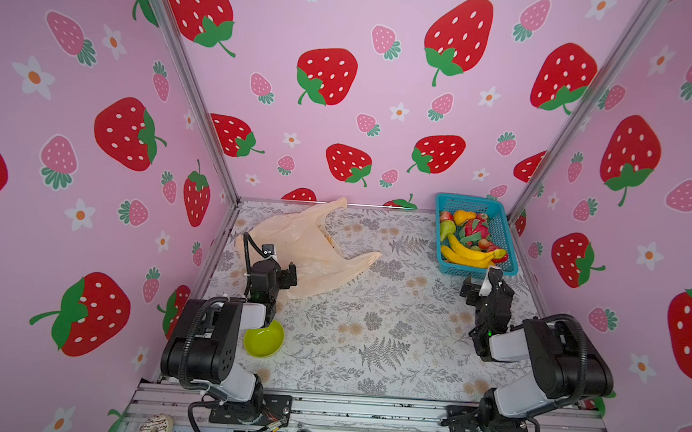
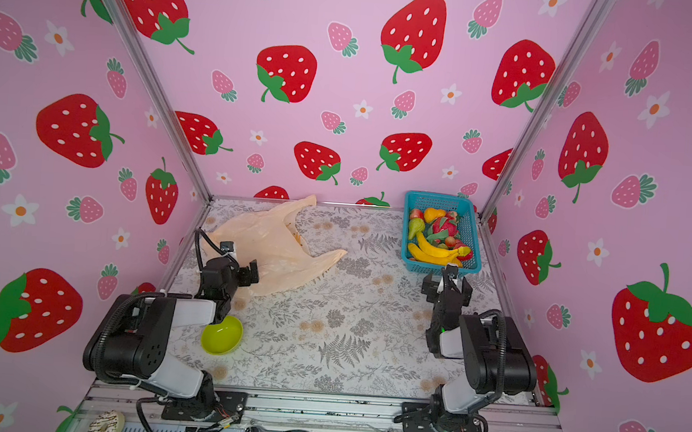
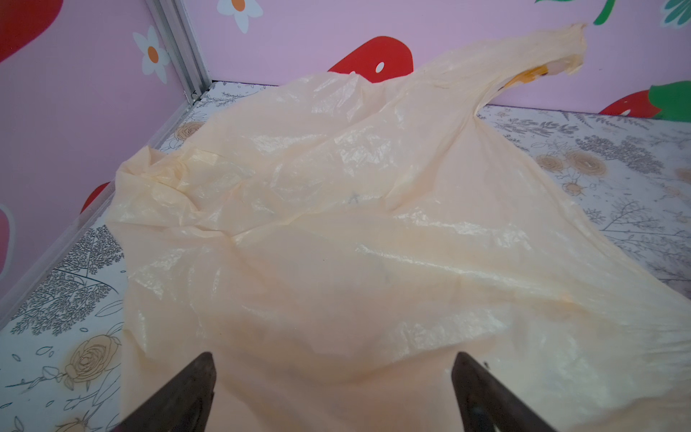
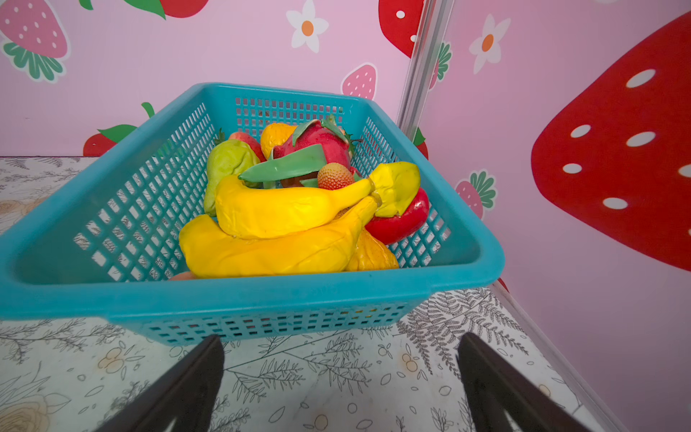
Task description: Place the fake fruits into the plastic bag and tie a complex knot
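Right wrist | basket [image 4: 261, 295]: fake fruits [image 4: 284, 213] | plastic bag [image 3: 336, 224] flat | left end effector [image 3: 332, 355], right end effector [image 4: 341, 336] released

No legible text, label, number. Yellow print [image 3: 531, 76] on plastic bag [image 3: 336, 224], far beyond left gripper [image 3: 332, 357] (too blurred).

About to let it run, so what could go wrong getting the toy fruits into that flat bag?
The peach plastic bag lies collapsed flat, so dropped fruit may roll off. The two yellow toy bananas lie on other fruit in the teal mesh basket; lifting one could drag neighbours out.
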Controlling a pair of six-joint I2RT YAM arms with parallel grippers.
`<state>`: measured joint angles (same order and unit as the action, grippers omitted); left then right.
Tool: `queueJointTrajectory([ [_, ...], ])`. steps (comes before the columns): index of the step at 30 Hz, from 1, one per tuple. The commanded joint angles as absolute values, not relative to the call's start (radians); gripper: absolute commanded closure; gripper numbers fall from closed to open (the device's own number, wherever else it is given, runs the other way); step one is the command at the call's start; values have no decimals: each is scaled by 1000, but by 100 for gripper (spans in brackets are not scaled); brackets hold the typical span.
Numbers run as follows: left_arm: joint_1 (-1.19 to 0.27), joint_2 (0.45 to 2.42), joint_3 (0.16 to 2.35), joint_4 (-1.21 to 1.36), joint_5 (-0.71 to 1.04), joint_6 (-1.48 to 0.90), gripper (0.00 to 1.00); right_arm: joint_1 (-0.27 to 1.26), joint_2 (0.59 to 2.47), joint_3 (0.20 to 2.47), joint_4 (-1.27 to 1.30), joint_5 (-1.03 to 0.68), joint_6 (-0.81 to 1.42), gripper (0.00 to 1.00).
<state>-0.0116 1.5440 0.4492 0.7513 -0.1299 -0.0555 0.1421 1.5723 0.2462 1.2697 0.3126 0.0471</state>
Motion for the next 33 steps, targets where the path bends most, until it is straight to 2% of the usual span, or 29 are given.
queueJointTrajectory([
  [1,-6,1547,450,772,-123,-46,1,147,1575,253,1286,313,35,0],
  [14,-7,1538,450,776,-123,-49,1,146,1575,252,1287,314,38,0],
  [16,-6,1491,481,683,-115,-46,1,146,1575,252,1286,314,38,1],
  [19,-7,1391,587,409,-138,-78,1,148,1567,241,1311,316,38,0],
  [23,-7,1303,604,311,-186,-241,1,167,1425,211,1236,432,60,0],
  [26,-7,1257,603,284,-153,-302,1,168,1290,180,1158,497,112,0],
  [29,-8,1245,602,303,-46,-369,1,168,1158,161,1077,497,196,0],
  [33,-54,1309,682,231,56,-420,1,189,1062,197,951,416,255,5],
])
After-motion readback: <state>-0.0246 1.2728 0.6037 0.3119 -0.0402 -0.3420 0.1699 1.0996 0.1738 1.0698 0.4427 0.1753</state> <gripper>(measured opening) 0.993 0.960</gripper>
